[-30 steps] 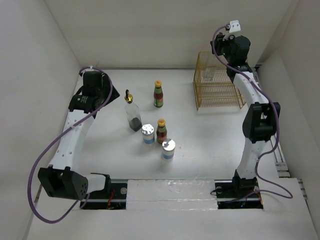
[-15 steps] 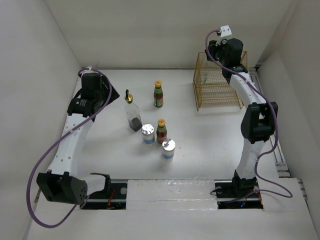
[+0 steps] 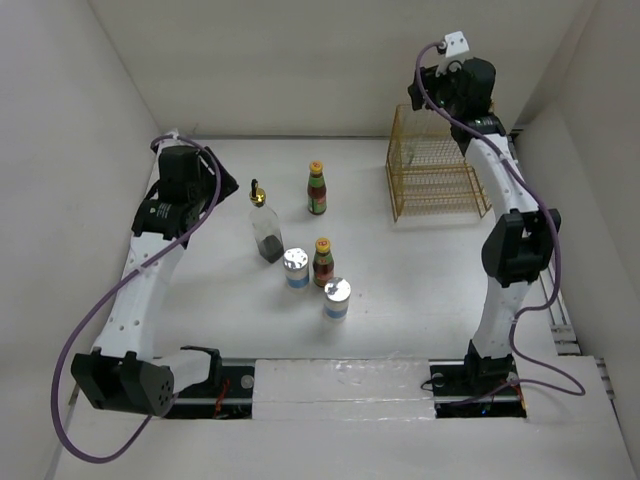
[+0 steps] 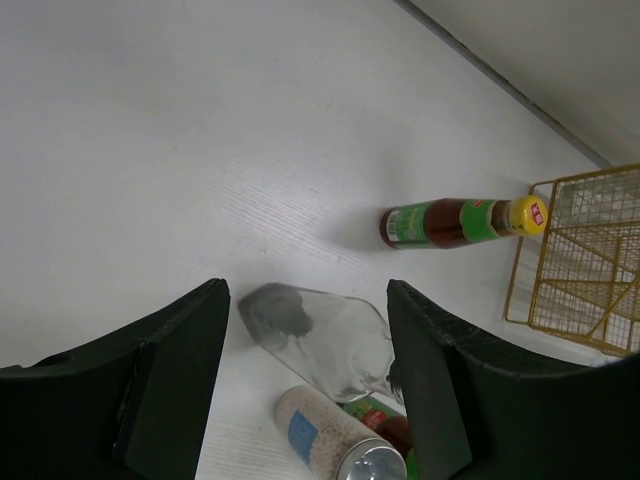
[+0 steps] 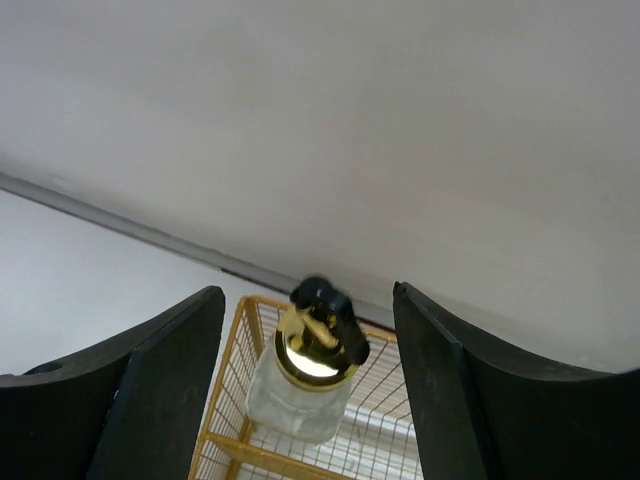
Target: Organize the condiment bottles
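Observation:
A clear glass bottle with a gold pourer (image 5: 303, 378) stands upright in the yellow wire rack (image 5: 232, 395). My right gripper (image 5: 308, 295) hangs open above it, its fingers apart from the bottle; in the top view this gripper (image 3: 432, 100) is over the rack's back. On the table stand a second glass bottle (image 3: 266, 226), two red-brown sauce bottles (image 3: 317, 188) (image 3: 323, 262) and two white silver-lidded jars (image 3: 296, 268) (image 3: 337, 298). My left gripper (image 3: 222, 188) is open, left of the glass bottle (image 4: 325, 340) and not touching it.
The yellow rack (image 3: 436, 176) stands at the back right against the wall. White walls close in the table on three sides. The left wrist view shows the far sauce bottle (image 4: 455, 222) beside the rack's corner (image 4: 590, 270).
My right gripper has opened and lifted off the glass bottle, which now stands in the rack. The left gripper stayed nearly in place, its jaws a little wider.

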`<state>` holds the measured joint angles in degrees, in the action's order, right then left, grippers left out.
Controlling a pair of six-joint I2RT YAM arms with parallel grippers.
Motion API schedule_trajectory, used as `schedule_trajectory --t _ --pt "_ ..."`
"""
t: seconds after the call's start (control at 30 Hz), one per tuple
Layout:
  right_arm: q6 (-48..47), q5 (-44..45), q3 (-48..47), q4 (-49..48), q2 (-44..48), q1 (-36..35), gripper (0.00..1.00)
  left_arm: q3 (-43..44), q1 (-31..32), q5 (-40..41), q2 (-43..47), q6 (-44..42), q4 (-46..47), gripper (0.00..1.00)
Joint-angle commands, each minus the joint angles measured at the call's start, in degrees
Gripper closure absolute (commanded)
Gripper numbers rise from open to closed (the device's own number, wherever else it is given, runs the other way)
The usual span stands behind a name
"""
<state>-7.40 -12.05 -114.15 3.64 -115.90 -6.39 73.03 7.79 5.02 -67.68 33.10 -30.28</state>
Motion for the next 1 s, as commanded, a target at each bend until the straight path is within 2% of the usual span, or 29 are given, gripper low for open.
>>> schedule_trajectory --t 0.0,0.13,0.23,0.27,0.33,0.37,0.4,0.47,0.53,0.57,0.6,0.67,0.7,0.73,0.8,0.83,0.9,0.97 --pt "-1.65 -0.95 -7.3 3.38 0.68 -0.29 0.26 0.96 0.12 0.78 2.2 0.91 3.82 0.4" --pt "-2.27 0.19 -8.64 5.5 1.37 -0.29 0.2 1.67 0.12 1.31 2.2 0.91 3.83 0.4" --pt "-2.27 2.91 -7.85 6.12 5.22 -0.9 0.2 4.91 -0.58 2.62 2.2 0.91 3.83 0.4" --pt "-2.27 3.61 -7.06 6.12 6.72 -0.9 0.23 5.97 -0.58 3.67 2.2 1.52 3.31 0.4" --pt "-1.75 4.14 -4.34 5.16 10.23 -3.43 0.42 8.69 -0.58 4.47 2.2 2.14 2.78 0.4" --pt "-1.74 4.14 -0.33 5.15 13.99 -4.67 0.73 9.31 -0.58 5.0 2.2 2.75 2.77 0.41" --pt "-1.74 3.01 1.89 4.19 15.86 -6.07 0.85 9.84 -0.58 5.79 2.2 2.76 2.16 0.42" --pt "-1.74 1.08 9.59 3.57 20.77 -11.52 0.96 10.45 -0.58 6.49 2.2 3.28 2.16 0.45" --pt "-1.74 -3.56 16.73 -0.53 24.38 -15.65 0.98 11.24 -0.58 7.9 2.82 3.28 2.16 0.53" --pt "-1.74 -4.46 20.42 -2.04 26.14 -20.1 0.98 11.77 -0.58 7.9 2.82 2.68 2.16 0.68" --pt "-1.74 -4.99 25.42 -2.67 28.68 -22.41 0.92 13.0 -0.58 8.6 2.82 2.67 2.16 0.75" --pt "-1.74 -7.45 28.53 -2.67 29.41 -28.2 0.77 14.15 -0.58 8.61 2.2 2.14 2.16 0.83" --pt "-1.74 -8.41 30.8 -2.67 30.2 -29.98 0.63 14.67 -0.58 8.08 1.59 2.14 2.16 0.84" --pt "-1.74 -9.03 31.61 -2.67 30.2 -31.65 0.38 15.29 -0.58 8.08 1.59 2.14 2.16 0.84" --pt "-1.74 -9.57 32.32 -2.67 30.2 -35.78 0.26 15.3 -0.58 6.6 0.88 1.62 2.16 0.73" --pt "-2.26 -10.44 33.1 -2.67 29.07 -36.93 0.19 15.82 -0.58 6.59 0.19 1.61 2.16 0.61" --pt "-2.97 -10.45 32.59 -3.98 27.75 -39.99 0.14 15.82 -0.58 5.1 0.18 1.61 2.68 0.5" --pt "-3.76 -10.45 31.19 -4.61 25.12 -41.41 0.13 15.82 -0.58 4.4 0.18 1.61 2.69 0.44"
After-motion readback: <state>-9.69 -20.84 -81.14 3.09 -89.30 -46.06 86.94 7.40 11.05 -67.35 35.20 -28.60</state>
